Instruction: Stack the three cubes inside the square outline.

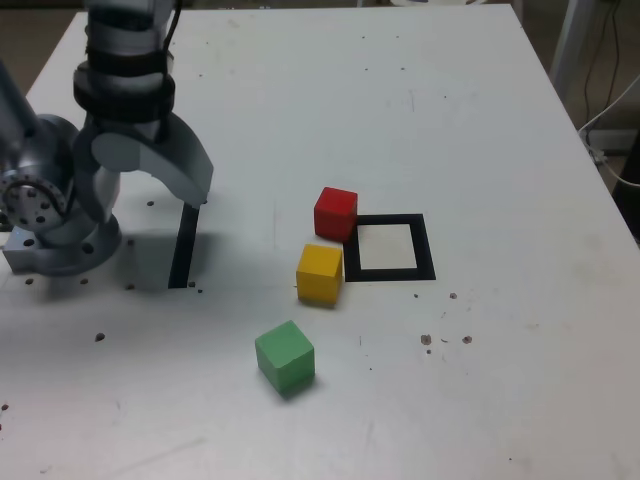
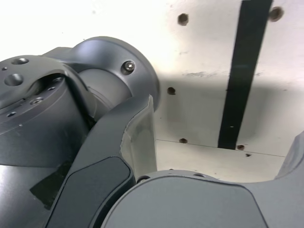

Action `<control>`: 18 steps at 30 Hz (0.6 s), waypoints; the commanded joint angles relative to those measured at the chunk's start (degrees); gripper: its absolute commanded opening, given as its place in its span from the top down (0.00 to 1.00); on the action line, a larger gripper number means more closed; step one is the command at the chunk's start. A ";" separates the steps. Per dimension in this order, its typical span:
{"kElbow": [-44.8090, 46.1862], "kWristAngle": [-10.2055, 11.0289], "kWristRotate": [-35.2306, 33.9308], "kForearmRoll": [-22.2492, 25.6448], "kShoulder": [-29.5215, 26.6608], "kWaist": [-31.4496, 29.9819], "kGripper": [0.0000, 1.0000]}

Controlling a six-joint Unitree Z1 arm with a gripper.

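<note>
Matte cubes, flat square outline

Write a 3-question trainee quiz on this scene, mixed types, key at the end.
1. Multiple choice: which block is farthest from the flat black-bordered square outline?
a) small matte red cube
b) small matte yellow cube
c) small matte green cube

2. True or false: in the exterior view, the straight black strip lies to the right of the square outline.

3. Fill in: the number of cubes inside the square outline is ____.

Key: 1 c; 2 false; 3 zero
</note>
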 commanded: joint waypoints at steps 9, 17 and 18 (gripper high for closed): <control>-7.57 2.76 1.98 0.75 7.83 -1.04 0.00; -14.50 5.24 4.05 0.72 13.12 -4.18 0.00; -15.30 5.58 4.49 0.70 13.85 -4.47 0.00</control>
